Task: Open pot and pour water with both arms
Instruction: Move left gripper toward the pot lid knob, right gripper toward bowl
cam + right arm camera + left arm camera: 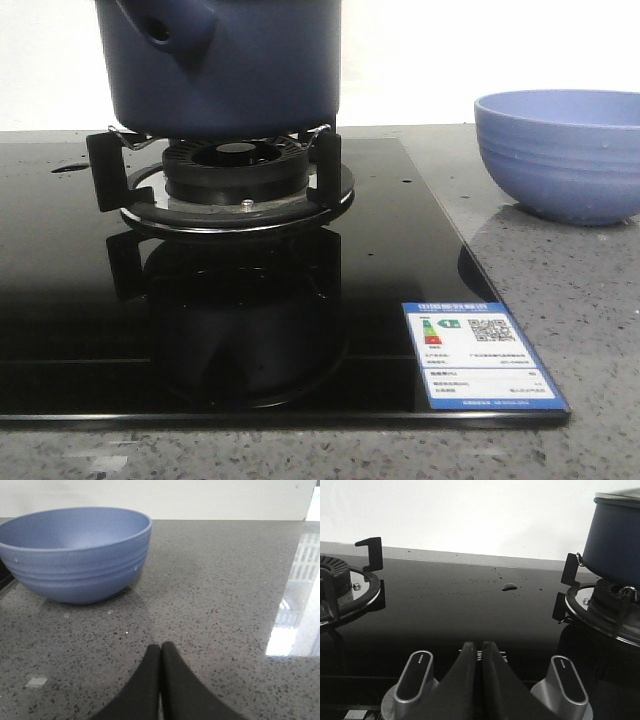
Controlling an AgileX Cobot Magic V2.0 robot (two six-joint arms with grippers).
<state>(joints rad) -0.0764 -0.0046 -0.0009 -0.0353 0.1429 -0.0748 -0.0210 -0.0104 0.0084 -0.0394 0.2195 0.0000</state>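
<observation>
Pot [225, 65] sits on burner [235, 170]; both grippers closed, apart from it.

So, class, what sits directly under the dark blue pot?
The pot rests on a black pot stand over a round burner with a steel ring, on black glass hob. The pot's base is hidden.
</observation>
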